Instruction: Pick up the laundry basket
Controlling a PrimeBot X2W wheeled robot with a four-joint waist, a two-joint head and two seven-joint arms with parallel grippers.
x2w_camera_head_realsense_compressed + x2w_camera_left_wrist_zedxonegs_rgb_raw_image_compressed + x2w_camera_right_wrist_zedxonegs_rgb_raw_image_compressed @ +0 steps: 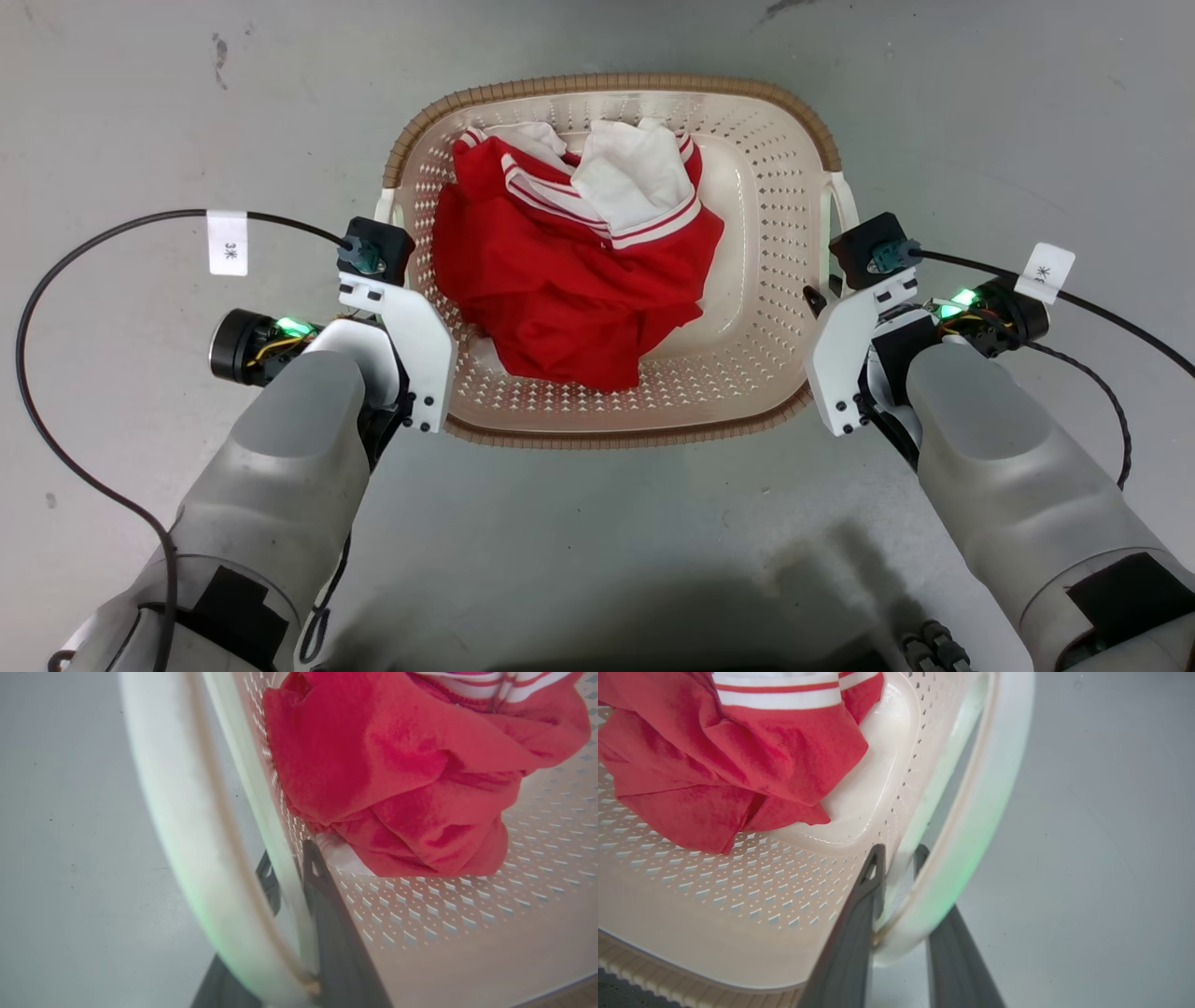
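Grey forearms (289, 467), seemingly charcoal fingers (850, 942)

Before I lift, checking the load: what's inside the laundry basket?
A crumpled red garment with white stripes and a white cloth lie inside the laundry basket. Anything beneath them is covered.

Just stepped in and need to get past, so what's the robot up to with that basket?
The robot is taking hold of the laundry basket, which holds a red and white garment, to pick it up. The left gripper and the right gripper each straddle a side wall, one finger inside and one outside, and look closed on it. The basket seems to sit on the grey floor, not clearly lifted.
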